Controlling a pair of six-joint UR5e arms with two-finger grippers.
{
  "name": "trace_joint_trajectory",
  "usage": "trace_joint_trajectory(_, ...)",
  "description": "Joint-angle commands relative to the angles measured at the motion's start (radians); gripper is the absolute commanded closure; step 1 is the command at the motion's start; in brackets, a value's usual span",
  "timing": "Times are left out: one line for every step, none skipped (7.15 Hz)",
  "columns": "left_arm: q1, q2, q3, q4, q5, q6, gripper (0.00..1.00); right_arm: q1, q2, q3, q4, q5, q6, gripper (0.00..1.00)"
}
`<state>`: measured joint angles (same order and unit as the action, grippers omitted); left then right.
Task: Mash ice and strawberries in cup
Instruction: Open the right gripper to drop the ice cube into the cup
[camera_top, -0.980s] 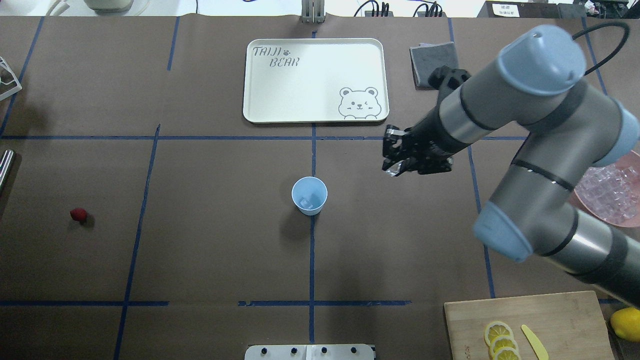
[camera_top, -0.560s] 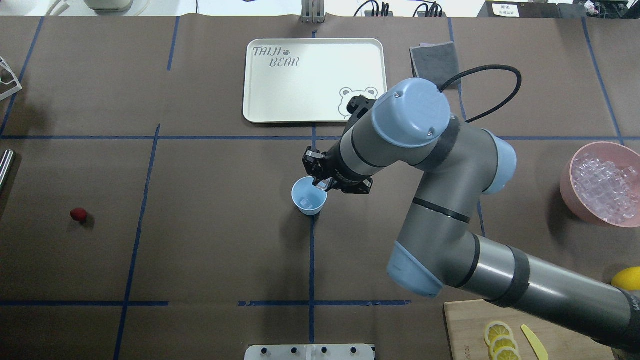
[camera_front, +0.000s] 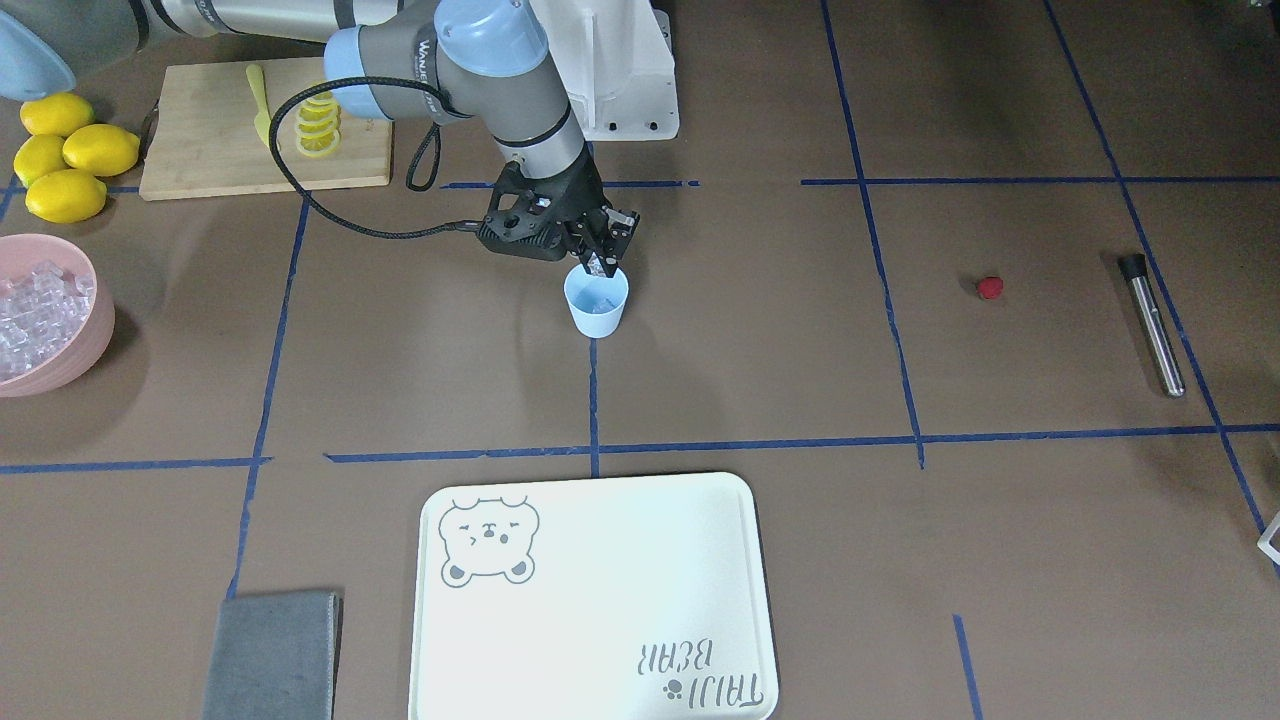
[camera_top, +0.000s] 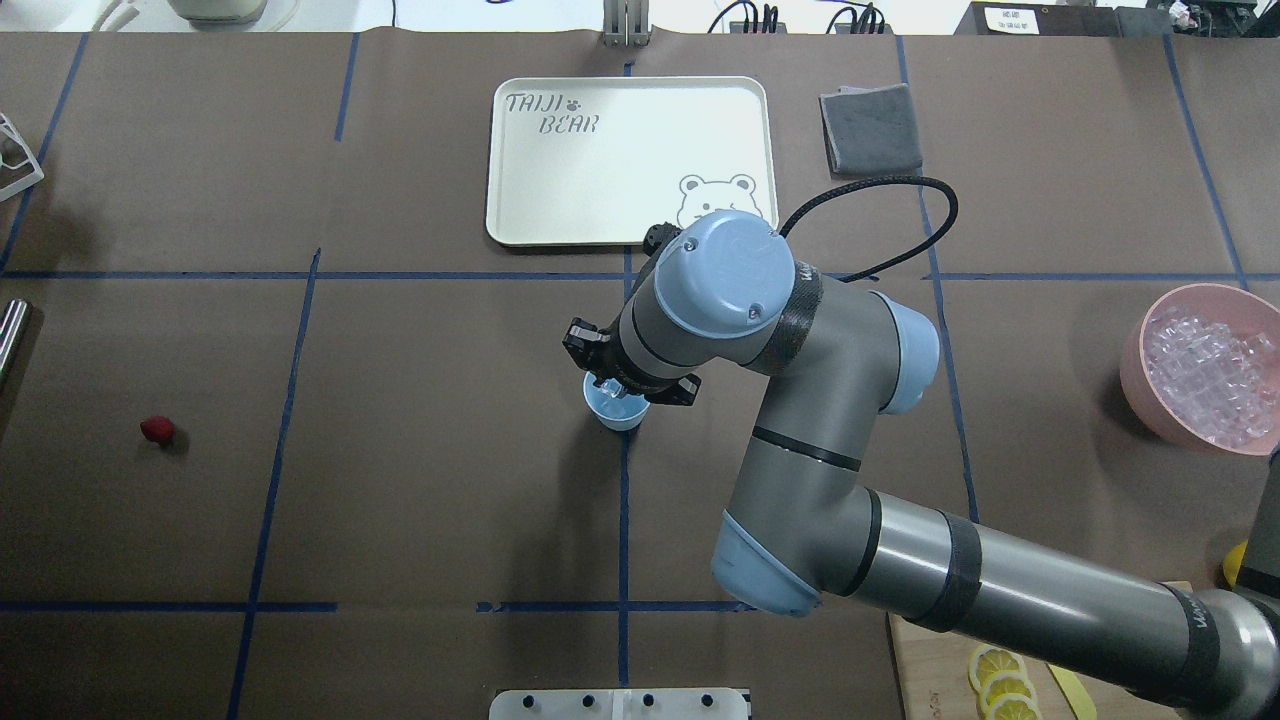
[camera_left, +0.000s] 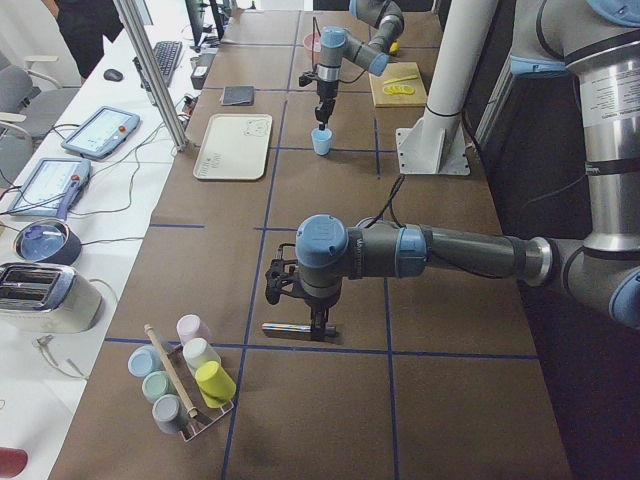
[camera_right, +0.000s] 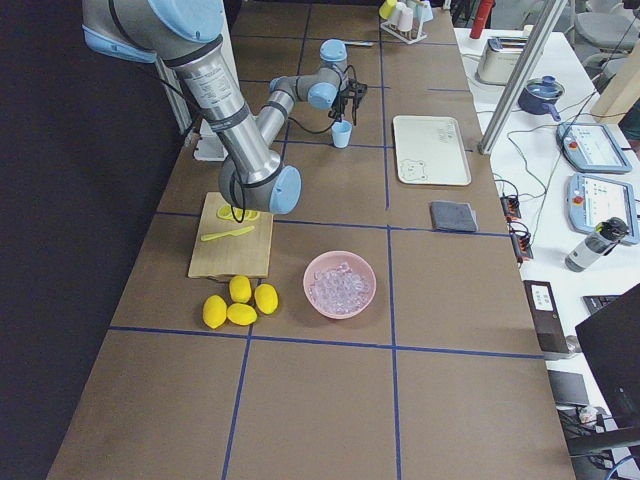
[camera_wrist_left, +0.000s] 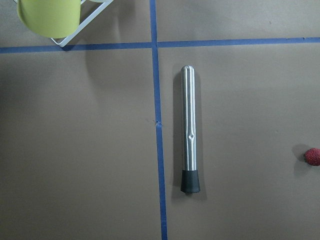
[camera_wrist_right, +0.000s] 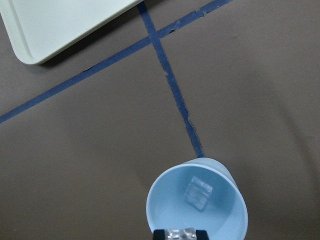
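Front-facing view: our right tool (camera_front: 603, 262) hangs over the cup (camera_front: 596, 305) at frame centre, tips down at the upper part of its mouth. The strawberry (camera_front: 989, 288) lies on the desk (camera_front: 750, 350) well to the right, near a steel muddler (camera_front: 1152, 325). The pink bowl (camera_front: 85, 360) with the bowl ice (camera_front: 35, 305) is at the left edge. Overhead view: the right arm covers only the upper part of the cup, so most of it shows at centre. The strawberry is far left and the bowl is at the right edge. Exterior left view: our left tool (camera_left: 319, 325) hangs high over the muddler in mid-frame. We can't tell from here whether its fingers are apart or together. The cup is small at top centre under the far arm. Exterior right view: the cup is at upper centre with the far end of the near arm above it. Left wrist view: the muddler lies lengthwise at centre, black cap toward the bottom. The strawberry is at the right edge, and no fingers show. Right wrist view: the cup is at bottom centre with one loose cube (camera_wrist_right: 198, 194) on its floor. At the bottom edge the right tool is clamped on a held cube (camera_wrist_right: 181, 233) over the cup's mouth.
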<state>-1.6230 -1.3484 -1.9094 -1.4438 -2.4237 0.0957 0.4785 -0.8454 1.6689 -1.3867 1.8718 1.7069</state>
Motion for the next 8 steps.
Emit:
trace_joint_trajectory(0.0, 0.0, 0.0, -0.001, 0.0, -0.001, 0.0, -0.008, -0.007, -0.005, -0.002, -0.005, 0.0, 0.47)
trace_joint_trajectory(0.0, 0.0, 0.0, 0.0, 0.0, -0.001, 0.0, -0.009, -0.009, -0.005, -0.003, -0.005, 0.0, 0.3)
trace_joint_trajectory(0.0, 0.0, 0.0, 0.0, 0.0, -0.001, 0.0, -0.011, -0.009, -0.005, -0.003, -0.008, 0.0, 0.01)
trace_joint_trajectory(0.0, 0.0, 0.0, -0.001, 0.0, -0.001, 0.0, -0.015, -0.009, -0.005, -0.003, -0.029, -0.001, 0.01)
trace_joint_trajectory(0.0, 0.0, 0.0, 0.0, 0.0, 0.001, 0.0, -0.014, -0.011, 0.006, -0.005, -0.029, -0.009, 0.01)
trace_joint_trajectory(0.0, 0.0, 0.0, 0.0, 0.0, 0.001, 0.0, 0.002, -0.024, 0.021, -0.008, -0.02, -0.012, 0.01)
trace_joint_trajectory(0.0, 0.0, 0.0, 0.0, 0.0, -0.001, 0.0, 0.035, -0.106, 0.093, -0.008, 0.012, -0.054, 0.01)
trace_joint_trajectory(0.0, 0.0, 0.0, 0.0, 0.0, 0.001, 0.0, 0.087, -0.212, 0.189, -0.009, 0.07, -0.175, 0.01)
